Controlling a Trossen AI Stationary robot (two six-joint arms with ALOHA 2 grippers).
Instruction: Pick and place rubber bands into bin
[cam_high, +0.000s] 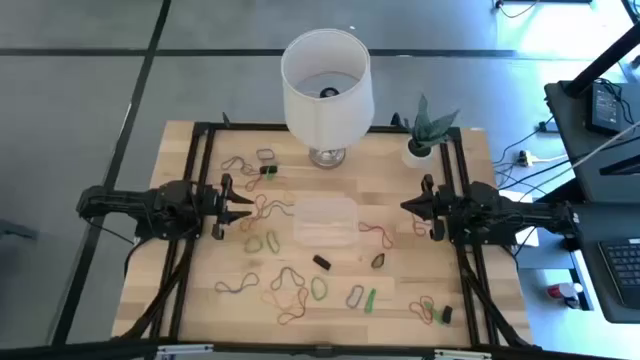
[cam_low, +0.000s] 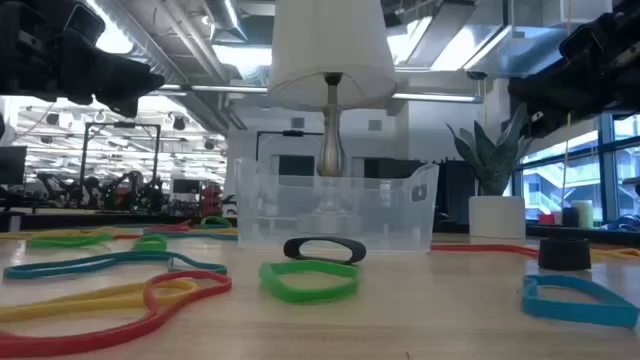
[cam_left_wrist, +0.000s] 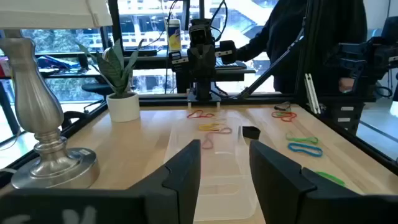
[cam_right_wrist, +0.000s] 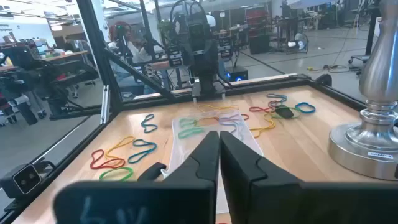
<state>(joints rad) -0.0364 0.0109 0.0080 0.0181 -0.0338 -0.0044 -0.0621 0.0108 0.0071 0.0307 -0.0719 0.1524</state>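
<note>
While the bin (cam_high: 325, 221) lies long axis arm to arm, left pincer (cam_high: 246, 201) parted, right pincer (cam_high: 405, 207) clenched, both empty

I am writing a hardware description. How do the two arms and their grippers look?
Both arms are black and jointed. The left gripper and the right gripper each have two dark, wedge-shaped fingers. Black cables run along the arms. No markings can be read.

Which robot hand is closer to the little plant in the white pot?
The right end effector. It sits just below the plant pot on the table's right side. The left end effector is far across, past the clear bin.
</note>
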